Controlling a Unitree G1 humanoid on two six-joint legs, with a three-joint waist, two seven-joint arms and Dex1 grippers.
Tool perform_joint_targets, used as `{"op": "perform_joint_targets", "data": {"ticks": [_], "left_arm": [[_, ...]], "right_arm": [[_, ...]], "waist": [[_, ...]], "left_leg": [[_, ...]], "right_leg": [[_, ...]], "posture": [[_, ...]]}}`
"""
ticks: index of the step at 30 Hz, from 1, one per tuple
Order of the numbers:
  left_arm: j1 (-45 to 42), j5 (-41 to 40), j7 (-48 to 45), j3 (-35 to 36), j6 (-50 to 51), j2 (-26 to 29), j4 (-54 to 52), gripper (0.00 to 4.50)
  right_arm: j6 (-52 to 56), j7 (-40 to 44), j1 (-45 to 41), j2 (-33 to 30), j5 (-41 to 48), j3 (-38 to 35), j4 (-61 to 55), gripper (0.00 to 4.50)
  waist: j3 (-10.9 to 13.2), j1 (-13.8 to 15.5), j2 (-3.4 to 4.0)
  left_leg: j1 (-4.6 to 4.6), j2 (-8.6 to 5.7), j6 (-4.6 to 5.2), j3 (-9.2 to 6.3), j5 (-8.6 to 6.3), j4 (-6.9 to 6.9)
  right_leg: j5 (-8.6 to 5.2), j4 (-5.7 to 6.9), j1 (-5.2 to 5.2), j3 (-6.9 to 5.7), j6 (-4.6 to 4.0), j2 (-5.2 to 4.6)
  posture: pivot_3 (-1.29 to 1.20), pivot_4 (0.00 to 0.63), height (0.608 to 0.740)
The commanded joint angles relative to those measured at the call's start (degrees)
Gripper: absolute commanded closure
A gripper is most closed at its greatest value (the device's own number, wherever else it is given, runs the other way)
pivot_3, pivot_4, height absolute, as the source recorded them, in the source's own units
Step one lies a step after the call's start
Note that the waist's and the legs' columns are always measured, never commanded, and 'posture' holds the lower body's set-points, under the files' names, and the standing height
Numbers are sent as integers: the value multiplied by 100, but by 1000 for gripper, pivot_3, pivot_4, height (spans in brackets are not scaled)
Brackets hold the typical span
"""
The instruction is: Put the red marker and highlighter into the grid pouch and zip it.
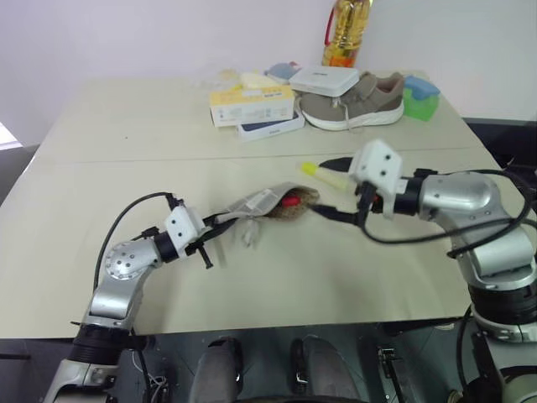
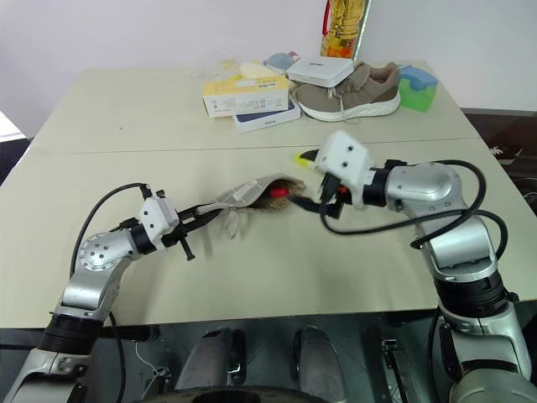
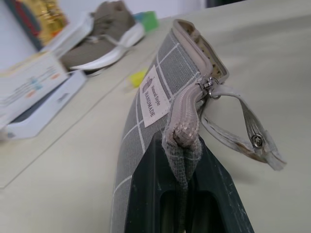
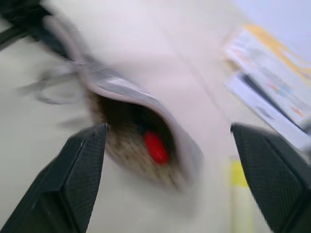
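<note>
The grid pouch (image 1: 260, 201) is held just above the table's middle, mouth open toward my right arm. My left gripper (image 1: 223, 217) is shut on the pouch's closed end, beside the zipper pull (image 3: 210, 86). Inside the mouth the red marker (image 4: 155, 148) shows its red end. My right gripper (image 4: 169, 127) is open and empty, a short way in front of the pouch's mouth. The highlighter (image 1: 321, 173) lies on the table just behind the right gripper.
At the back of the table stand a yellow-and-white box (image 1: 252, 105), a flat blue-and-white box (image 1: 270, 126), a grey shoe (image 1: 352, 101) with a white box (image 1: 325, 80) on it, a green container (image 1: 419, 98) and a bottle (image 1: 346, 34).
</note>
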Motion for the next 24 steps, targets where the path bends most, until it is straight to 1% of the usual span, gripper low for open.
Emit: {"op": "perform_joint_targets", "data": {"ticks": [1, 3, 8, 11, 15, 19, 21, 22, 24], "left_arm": [[63, 230, 291, 172, -293, 30, 156, 4500], [-10, 408, 564, 195, -387, -17, 334, 4500], [-111, 565, 977, 155, -414, -148, 455, 4500], [-102, 589, 1114, 138, -334, -196, 449, 4500], [-69, 597, 1262, 110, -227, -266, 371, 4500], [-51, 612, 1318, 86, -132, -291, 259, 4500], [-60, 599, 1355, 85, -43, -305, 187, 4500], [-66, 592, 1367, 83, -4, -309, 158, 4500], [-67, 579, 1371, 80, 54, -313, 110, 4500]], "right_arm": [[158, -618, -223, 237, -70, -141, 719, 137], [132, -1054, -356, 474, -273, -43, 1410, 137], [-540, -1360, -659, 801, -570, 194, 2887, 137], [-892, -1472, -913, 953, -664, 233, 3697, 137], [-1320, -1550, -1306, 1153, -643, 104, 4831, 137], [-1542, -1405, -1404, 1166, -673, 177, 5372, 137], [-1592, -1364, -1388, 1166, -677, 200, 5428, 666], [-1597, -1335, -1367, 1169, -657, 193, 5401, 1056], [-1568, -1322, -1319, 1171, -624, 169, 5294, 2043]], "waist": [[0, -6, 0], [0, -11, 0], [0, -4, 1], [0, -6, 2], [0, -14, 2], [0, -6, 2], [0, -11, 2], [0, -12, 2], [0, -13, 2]], "left_leg": [[1, 0, 0, 0, 0, 0], [3, 0, 0, 1, 0, 0], [0, -1, 1, 4, 0, -1], [0, -1, 1, 4, 1, -1], [1, 0, 0, 5, 1, -2], [0, 0, 0, 5, 1, -2], [0, 0, 0, 6, 1, -2], [0, 0, 0, 6, 1, -2], [0, 1, 0, 5, 1, -2]], "right_leg": [[0, 1, 0, 0, 0, 1], [0, 2, 0, 0, 0, 1], [0, 1, -1, 0, 0, 0], [1, 2, -1, 0, 1, 0], [1, 2, -1, 0, 1, 0], [1, 2, -1, 0, 1, 0], [1, 1, -1, 1, 1, -1], [1, 2, -1, 1, 1, -1], [1, 2, -1, 0, 1, -1]], "posture": [[0, 150, 724], [0, 150, 724], [0, 150, 724], [0, 150, 724], [0, 150, 724], [0, 150, 724], [0, 150, 724], [0, 150, 724], [0, 150, 724]]}}
